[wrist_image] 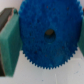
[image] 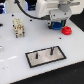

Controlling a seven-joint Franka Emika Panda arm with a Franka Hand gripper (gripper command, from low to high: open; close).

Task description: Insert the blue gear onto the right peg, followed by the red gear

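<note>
One blue gear (wrist_image: 49, 34) sits clamped between the pincer's (image: 56, 25) two fingers (wrist_image: 11, 44), over the table (image: 15, 52). One red gear (image: 65, 31) lies just beside it. Two pegs stand on the plate (image: 46, 57); the right peg (image: 50, 50) is bare.

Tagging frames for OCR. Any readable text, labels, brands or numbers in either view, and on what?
None readable in either view.
Blue gear: plain in the wrist view, no marking visible.
Red gear: no marking visible.
Grey plate with the pegs: bare, no label.
Beige block at the exterior view's left: dark spots only, too blurred to tell if they are print.
Hand: no legible brand.
</note>
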